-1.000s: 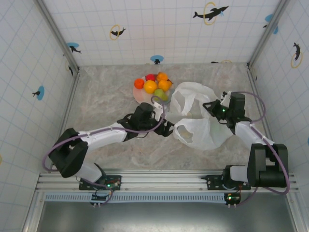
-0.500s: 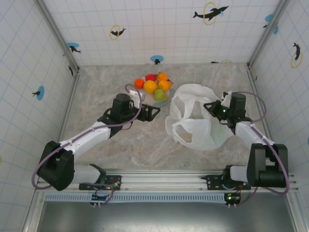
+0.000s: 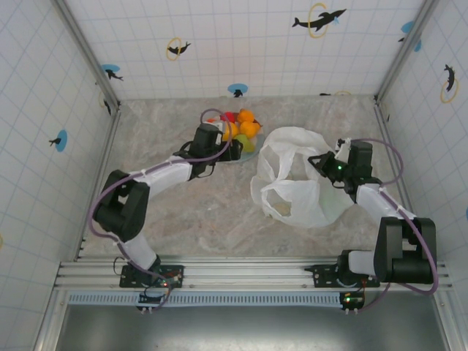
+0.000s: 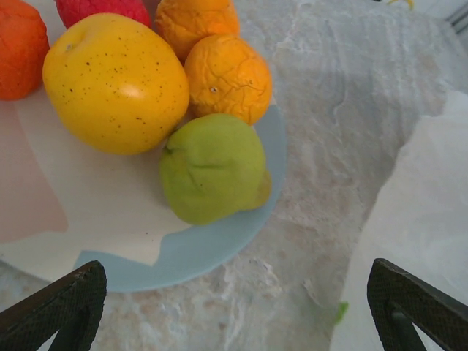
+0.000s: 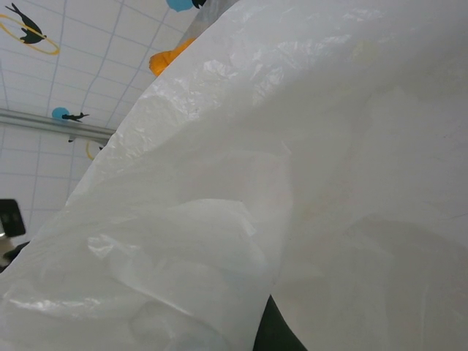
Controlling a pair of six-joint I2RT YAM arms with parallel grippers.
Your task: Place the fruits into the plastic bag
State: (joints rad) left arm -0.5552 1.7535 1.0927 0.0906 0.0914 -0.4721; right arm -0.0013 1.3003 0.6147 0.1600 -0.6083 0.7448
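The fruits are piled on a pale round plate (image 4: 219, 252): a speckled yellow one (image 4: 115, 80), a green one (image 4: 213, 167), two wrinkled orange ones (image 4: 227, 77), a red one (image 4: 102, 9) and an orange-red one (image 4: 18, 47). My left gripper (image 4: 234, 307) (image 3: 235, 148) hovers open at the plate's near edge, just short of the green fruit (image 3: 245, 142), with nothing between its fingers. The crinkly white plastic bag (image 3: 296, 183) lies right of the plate, and its edge with the small green mark (image 4: 340, 313) shows beside my left gripper. My right gripper (image 3: 320, 161) is shut on the bag's upper right rim, and the film (image 5: 256, 183) hides its fingers.
Tiled walls with metal posts close in the marble tabletop (image 3: 175, 212) on three sides. The plate (image 3: 219, 144) stands at the back centre, close to the bag's left edge. Bare table lies in front of and left of the plate.
My left gripper has left the bag's left edge, swung out to the left, then come in at the plate. The bag has slumped leftwards and spread. The right arm held still.
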